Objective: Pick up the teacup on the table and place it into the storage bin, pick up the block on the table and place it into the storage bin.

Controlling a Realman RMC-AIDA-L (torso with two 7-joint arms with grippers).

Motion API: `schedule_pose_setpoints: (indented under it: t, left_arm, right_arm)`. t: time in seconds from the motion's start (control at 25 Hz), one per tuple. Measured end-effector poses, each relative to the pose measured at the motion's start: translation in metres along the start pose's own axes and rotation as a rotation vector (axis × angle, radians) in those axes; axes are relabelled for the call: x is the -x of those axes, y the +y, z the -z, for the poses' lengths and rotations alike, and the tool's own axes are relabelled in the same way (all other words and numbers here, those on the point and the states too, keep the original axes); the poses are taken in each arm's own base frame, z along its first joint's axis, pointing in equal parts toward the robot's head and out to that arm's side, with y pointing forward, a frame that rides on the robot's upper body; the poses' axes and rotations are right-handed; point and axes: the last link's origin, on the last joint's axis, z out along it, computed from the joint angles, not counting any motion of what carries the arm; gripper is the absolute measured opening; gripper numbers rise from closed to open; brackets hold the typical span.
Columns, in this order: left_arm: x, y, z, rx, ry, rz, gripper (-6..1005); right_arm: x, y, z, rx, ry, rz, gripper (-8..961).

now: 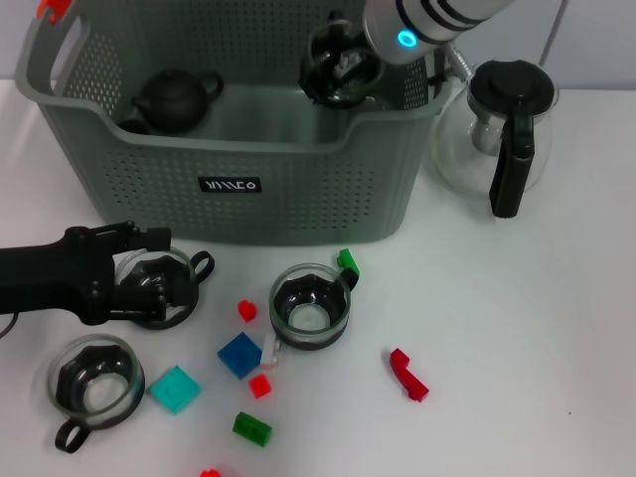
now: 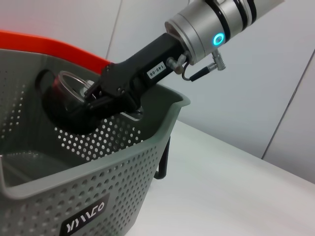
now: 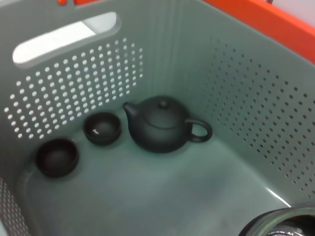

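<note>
The right gripper [image 1: 336, 72] hangs inside the storage bin [image 1: 238, 159], over its right end, pinching a glass teacup [image 2: 66, 93] above the floor. The left gripper [image 1: 164, 283] hangs open above the bench [image 1: 517, 328] in front of the bin, near another teacup [image 1: 159, 278]. A blue block [image 1: 238, 354] lies nearby.
</note>
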Motion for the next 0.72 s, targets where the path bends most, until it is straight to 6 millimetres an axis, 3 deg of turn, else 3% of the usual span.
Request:
schedule_pose_setpoints:
  t: [0.72]
  left_arm:
    - [0.0014, -0.0009, 0.001, -0.011, -0.001, 0.003, 925]
  right_arm:
    - [-0.0068, 0.0001, -0.0024, 0.004, 0.017, 0.021, 71]
